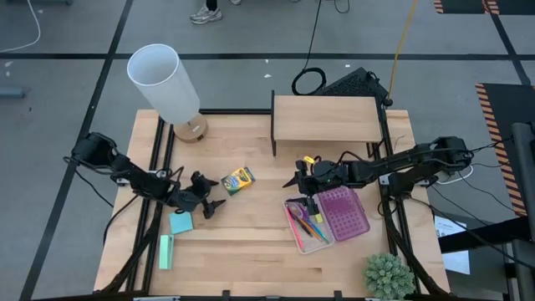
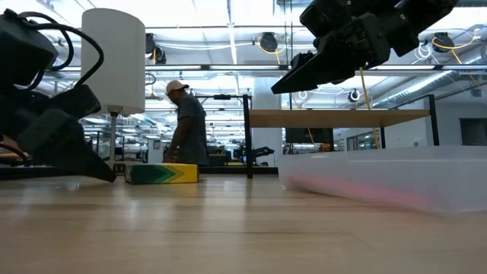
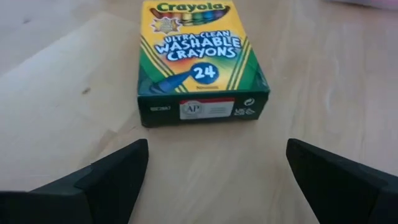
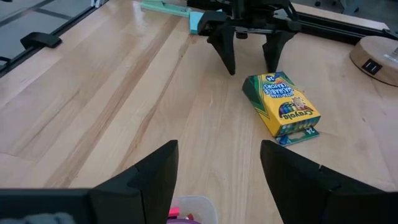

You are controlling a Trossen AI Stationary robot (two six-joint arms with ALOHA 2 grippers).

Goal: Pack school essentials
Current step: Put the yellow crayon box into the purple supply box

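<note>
The yellow crayon box (image 1: 237, 180) lies flat on the wooden table, left of centre. My left gripper (image 1: 209, 198) stands open just short of the box's near end (image 3: 202, 111), low over the table, with nothing between its fingers. My right gripper (image 1: 299, 181) hangs open and empty above the table (image 2: 304, 76), at the far-left corner of a clear case (image 1: 308, 227). That case holds pink, orange and dark pens. A light-blue note pad (image 1: 180, 223) lies flat, nearer than the left gripper. The right wrist view shows the crayon box (image 4: 283, 106) and the left gripper (image 4: 252, 53) beyond it.
A pink perforated tray (image 1: 344, 213) adjoins the clear case. A green flat piece (image 1: 165, 251) lies near the left front. A white lamp (image 1: 165, 82) stands at the far left, a wooden shelf (image 1: 326, 119) at the far middle and a plant (image 1: 389, 276) at the near right corner.
</note>
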